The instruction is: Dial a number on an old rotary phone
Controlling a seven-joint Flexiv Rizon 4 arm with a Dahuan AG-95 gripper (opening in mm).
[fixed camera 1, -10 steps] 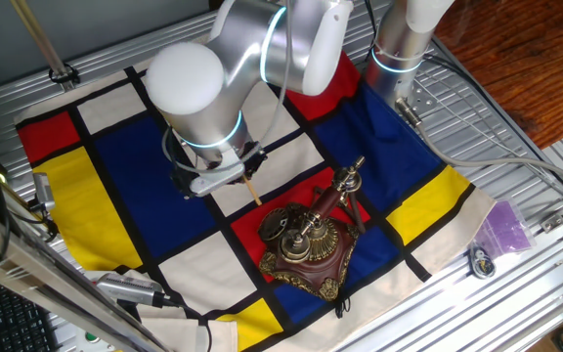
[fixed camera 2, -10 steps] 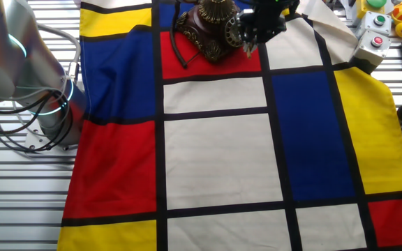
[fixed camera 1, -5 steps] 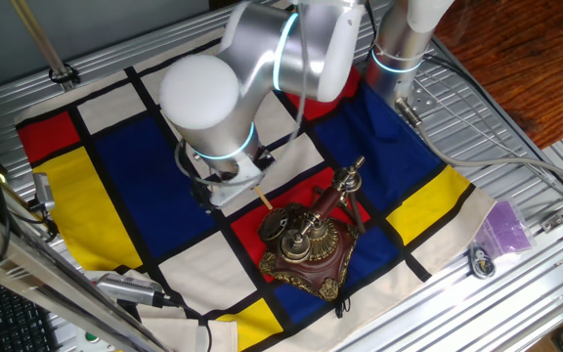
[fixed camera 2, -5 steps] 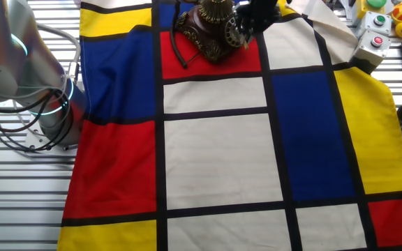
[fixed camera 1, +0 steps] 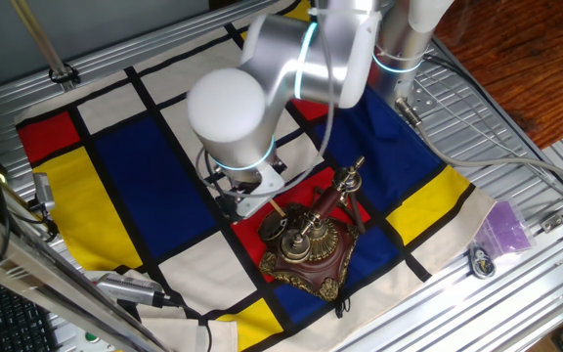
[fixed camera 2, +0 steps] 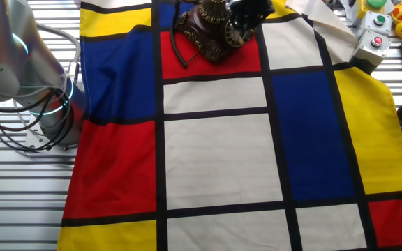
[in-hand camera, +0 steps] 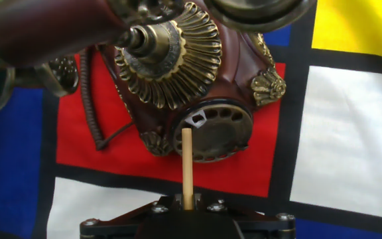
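The ornate antique rotary phone (fixed camera 1: pixel 308 240), with its dark reddish wooden base, brass filigree trim and brass-and-wood handset on the cradle, stands on a red square of the cloth of red, blue, yellow and white blocks (fixed camera 2: pixel 215 153) that covers the table (fixed camera 1: pixel 516 293). In one fixed view it sits close to the near edge of the table; in the other fixed view it is up at the far edge.

The jaws are pinching a thin pale wooden stick (in-hand camera: pixel 187 167) that points forward from the gripper (in-hand camera: pixel 187 207) toward the round brass dial (in-hand camera: pixel 212 131). The stick seems held this way to serve as a slim finger, narrow enough to enter a dial hole where the jaws could not.

In the hand view its tip lies over the dial's lower left rim; whether it touches cannot be told. The dial faces the gripper, which probably lets the stick enter a hole nearly straight.

The coiled dark cord (in-hand camera: pixel 95 99) trails to the left, away from the stick.
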